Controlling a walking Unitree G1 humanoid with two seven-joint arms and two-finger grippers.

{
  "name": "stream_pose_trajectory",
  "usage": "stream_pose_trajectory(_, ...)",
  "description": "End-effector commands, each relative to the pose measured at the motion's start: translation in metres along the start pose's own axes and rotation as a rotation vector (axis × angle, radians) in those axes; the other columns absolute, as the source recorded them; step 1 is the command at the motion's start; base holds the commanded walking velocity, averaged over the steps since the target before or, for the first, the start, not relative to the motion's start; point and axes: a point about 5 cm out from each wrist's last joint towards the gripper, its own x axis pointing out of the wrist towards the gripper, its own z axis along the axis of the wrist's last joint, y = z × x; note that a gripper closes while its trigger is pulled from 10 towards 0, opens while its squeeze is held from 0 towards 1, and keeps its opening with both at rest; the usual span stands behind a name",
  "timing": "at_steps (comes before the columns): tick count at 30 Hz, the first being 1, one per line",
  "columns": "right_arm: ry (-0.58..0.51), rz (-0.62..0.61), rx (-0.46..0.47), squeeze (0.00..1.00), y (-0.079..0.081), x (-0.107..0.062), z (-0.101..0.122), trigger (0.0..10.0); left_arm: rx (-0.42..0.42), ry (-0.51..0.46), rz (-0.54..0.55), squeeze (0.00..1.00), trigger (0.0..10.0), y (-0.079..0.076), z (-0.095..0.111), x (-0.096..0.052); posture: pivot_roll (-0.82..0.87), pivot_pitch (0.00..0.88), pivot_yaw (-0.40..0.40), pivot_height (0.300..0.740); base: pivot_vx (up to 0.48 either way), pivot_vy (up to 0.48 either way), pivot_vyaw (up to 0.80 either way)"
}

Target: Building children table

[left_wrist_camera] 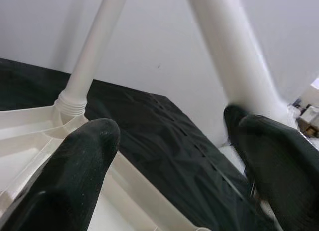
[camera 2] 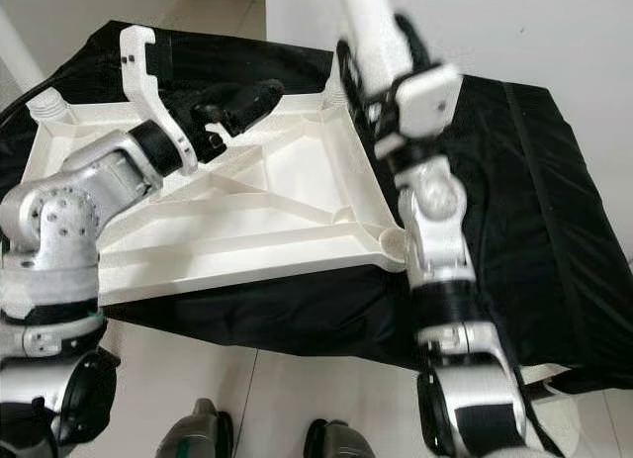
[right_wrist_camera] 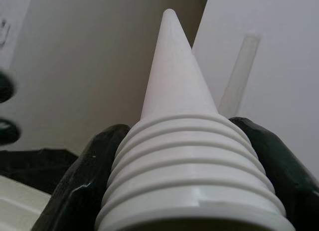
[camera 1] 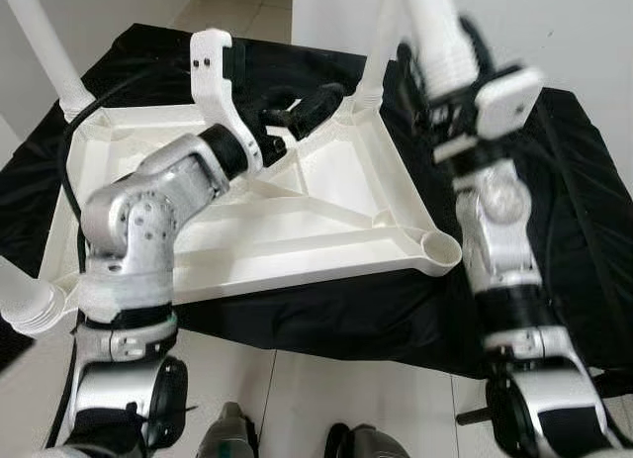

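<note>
White walls and pale floor tiles (camera 1: 297,379) surround a low surface draped in black cloth (camera 1: 574,211). On the cloth lies the white plastic tabletop (camera 1: 297,221), upside down, ribs and corner sockets facing up.

Relative to the tabletop:
- Far-left corner: one white leg (camera 1: 45,52) standing upright in its socket.
- Far-right corner: second leg (left_wrist_camera: 94,46) also seated, threaded collar at the socket.
- Near-left corner: another leg (camera 1: 25,300) at the edge, partly cut off by the frame; can't tell if it's seated.
- Near-right corner: socket (camera 1: 440,248) open, no leg in it.

Right gripper (camera 1: 450,72) is above the tabletop's right edge, between the far-right leg and the open near-right socket. Its black fingers (right_wrist_camera: 75,191) are clamped on either side of a fourth leg (camera 2: 371,28), right at the ribbed threaded end; the tapered shaft points up and away from the wrist. Image is motion-blurred around that hand.

Left gripper (camera 1: 297,112) reaches over the far side of the tabletop, hovering well above the ribs near the far-right corner. Its fingers (left_wrist_camera: 75,176) are spread apart with nothing between them; through the gap the wrist view shows cloth, tabletop rim and the far-right leg.

Near the tabletop's front edge, down on the tiles, the robot's own feet (camera 1: 227,433) are in view.
</note>
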Motion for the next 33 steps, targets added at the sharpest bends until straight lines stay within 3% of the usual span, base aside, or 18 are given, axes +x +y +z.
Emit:
stream_pose_trajectory(1, -0.031, 0.019, -0.009, 0.00, 0.007, -0.001, 0.008, 10.0, -0.077, -0.006, -0.240, 0.00, 10.0, -0.009, 0.007, 0.004, 0.12, 0.055, -0.029, 0.740, 0.000, 0.000, 0.00)
stream_pose_trajectory(9, -0.010, 0.042, 0.005, 0.00, 0.019, -0.011, 0.008, 10.0, -0.129, 0.005, -0.267, 0.00, 10.0, -0.011, 0.012, 0.015, 0.11, 0.057, -0.021, 0.740, 0.000, 0.000, 0.00)
stream_pose_trajectory(10, -0.004, 0.065, 0.026, 0.00, 0.028, -0.015, 0.010, 10.0, -0.184, 0.029, -0.263, 0.00, 10.0, -0.011, 0.010, 0.021, 0.11, 0.059, -0.018, 0.740, 0.000, 0.000, 0.00)
stream_pose_trajectory(12, 0.000, 0.081, 0.030, 0.00, 0.032, -0.017, 0.011, 10.0, -0.201, 0.038, -0.267, 0.00, 10.0, -0.011, 0.009, 0.023, 0.11, 0.060, -0.016, 0.740, 0.000, 0.000, 0.00)
stream_pose_trajectory(26, 0.054, 0.148, 0.080, 0.00, 0.055, -0.030, 0.010, 10.0, -0.222, 0.045, -0.266, 0.00, 10.0, -0.011, 0.015, 0.035, 0.10, 0.048, -0.009, 0.740, 0.000, 0.000, 0.00)
stream_pose_trajectory(33, 0.075, 0.185, 0.089, 0.00, 0.067, -0.041, 0.013, 10.0, -0.270, 0.073, -0.186, 0.00, 10.0, 0.000, 0.019, 0.042, 0.10, 0.047, -0.009, 0.740, 0.000, 0.000, 0.00)
